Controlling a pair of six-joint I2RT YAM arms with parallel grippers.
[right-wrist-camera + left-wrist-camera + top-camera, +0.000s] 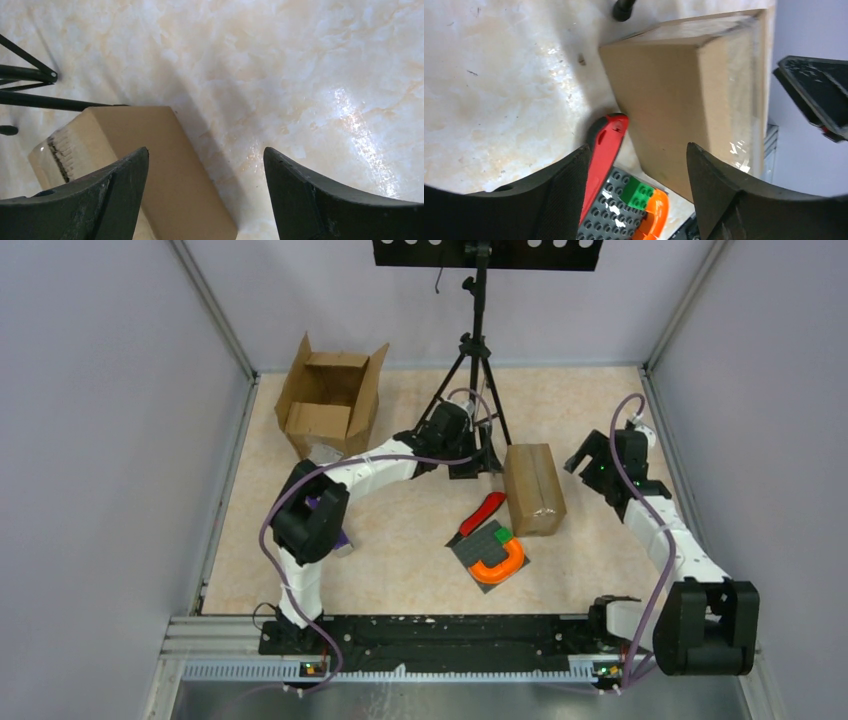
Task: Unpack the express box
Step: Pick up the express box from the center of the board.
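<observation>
Top external, taped box, open carton

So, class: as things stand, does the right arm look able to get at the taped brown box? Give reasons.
Probably yes. The right pincer hangs open just right of the taped box, only bare table between them; the tripod stands on the box's other side.
</observation>
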